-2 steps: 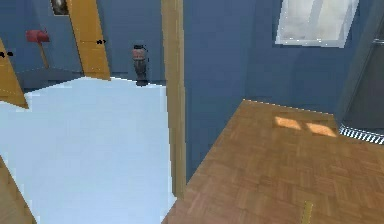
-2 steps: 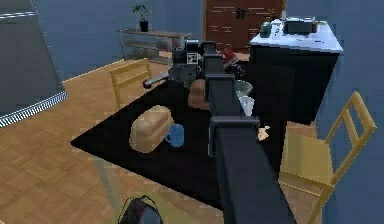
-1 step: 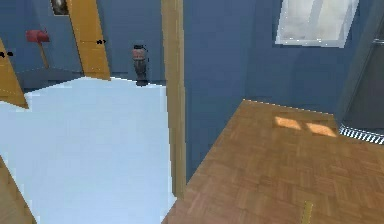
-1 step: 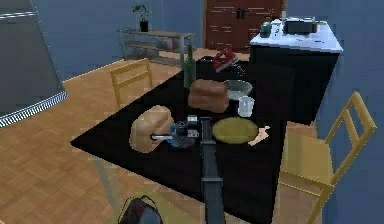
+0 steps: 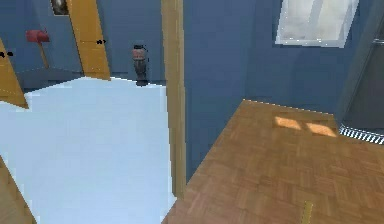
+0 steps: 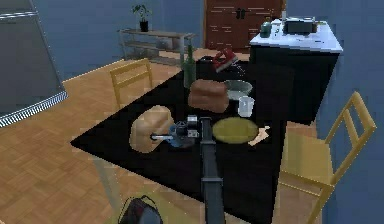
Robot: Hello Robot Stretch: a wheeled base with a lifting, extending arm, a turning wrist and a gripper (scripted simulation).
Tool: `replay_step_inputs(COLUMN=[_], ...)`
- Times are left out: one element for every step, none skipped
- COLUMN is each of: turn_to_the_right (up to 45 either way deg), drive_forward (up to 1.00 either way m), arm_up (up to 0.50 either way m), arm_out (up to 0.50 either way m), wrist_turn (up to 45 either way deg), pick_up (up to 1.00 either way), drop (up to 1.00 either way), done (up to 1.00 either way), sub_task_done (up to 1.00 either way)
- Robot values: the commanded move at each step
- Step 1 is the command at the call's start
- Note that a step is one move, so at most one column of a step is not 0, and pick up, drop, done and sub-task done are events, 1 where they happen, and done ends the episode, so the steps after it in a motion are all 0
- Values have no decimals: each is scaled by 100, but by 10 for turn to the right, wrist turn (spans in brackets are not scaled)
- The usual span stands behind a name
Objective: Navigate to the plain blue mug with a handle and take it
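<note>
Two things lie near the hand [image 6: 184, 133] on the black table [image 6: 115, 150] — a tan loaf [image 6: 150, 128] and a yellow plate [image 6: 236, 131]. Whether the hand holds anything cannot be told.

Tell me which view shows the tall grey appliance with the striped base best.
The arm side view: the grey appliance stands at its left, with a broad face and striped base. The forward view catches a narrow strip of it at its right edge.

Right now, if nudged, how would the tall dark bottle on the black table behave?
The bottle stands tall and narrow, so it probably tips easily. It looks rigid, perhaps glass, so likely fragile.
</note>
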Motion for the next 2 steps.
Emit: replay_step_inputs(turn_to_the_right=[0,0], drive_forward=[0,0], arm_up=[10,0], arm_out=[0,0], wrist_turn=[0,0], pick_up=[0,0], drop=[0,0], done=[0,100], sub_task_done=[0,0])
